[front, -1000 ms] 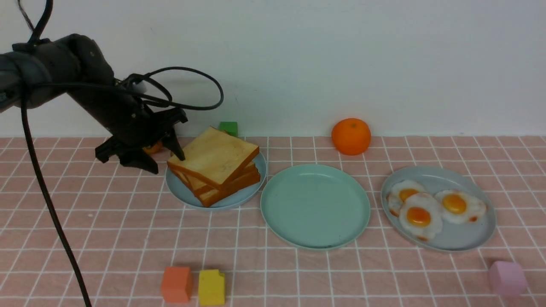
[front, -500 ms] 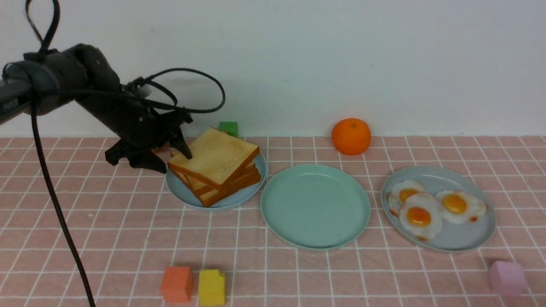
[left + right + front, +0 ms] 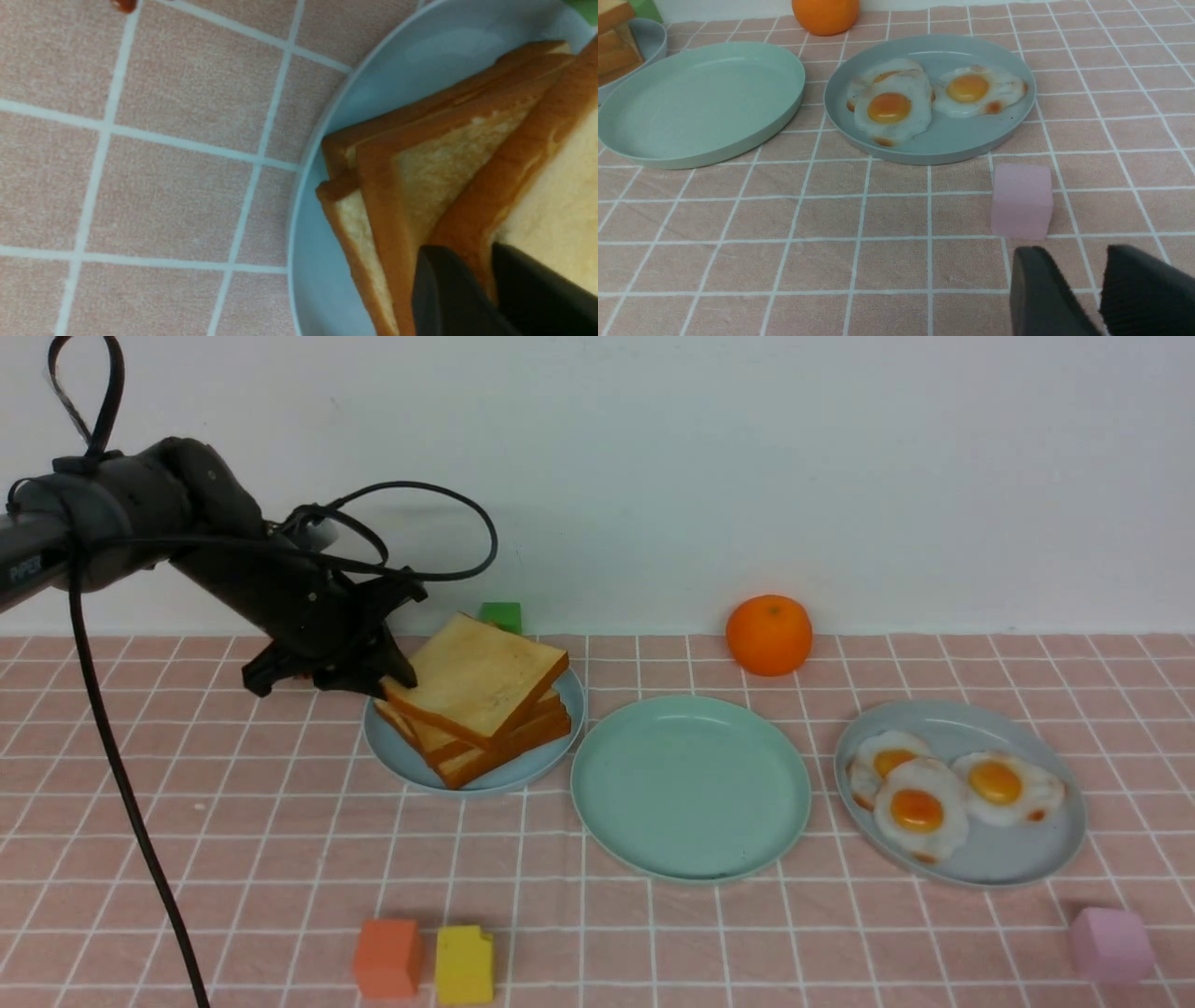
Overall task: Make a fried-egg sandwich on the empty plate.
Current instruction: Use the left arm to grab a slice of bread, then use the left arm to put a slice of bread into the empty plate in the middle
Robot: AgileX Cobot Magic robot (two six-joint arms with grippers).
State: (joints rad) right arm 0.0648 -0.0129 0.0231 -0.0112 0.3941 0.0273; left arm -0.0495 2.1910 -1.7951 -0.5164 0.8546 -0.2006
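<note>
Toast slice (image 3: 476, 677): sitting atop stack on blue-grey plate (image 3: 523, 767), next to green plate (image 3: 691, 784). Getting clamped by corner crust in left gripper (image 3: 387, 683). Gripping that shallow, probably risking slipping out or dragging lower slices along. Leaving right gripper (image 3: 1083, 254) gaping, holding nothing.

tablecloth (image 3: 280, 859): pink, white grid
plate (image 3: 691, 784): mint green
toast (image 3: 476, 677): golden-brown, darker crusts
fried eggs (image 3: 920, 812): white, orange yolks

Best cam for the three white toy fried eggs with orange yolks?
Right wrist view: the three white toy fried eggs lie close and large, overlap and browned rims clear. Front view shows them smaller, far right. Left wrist view shows none.
</note>
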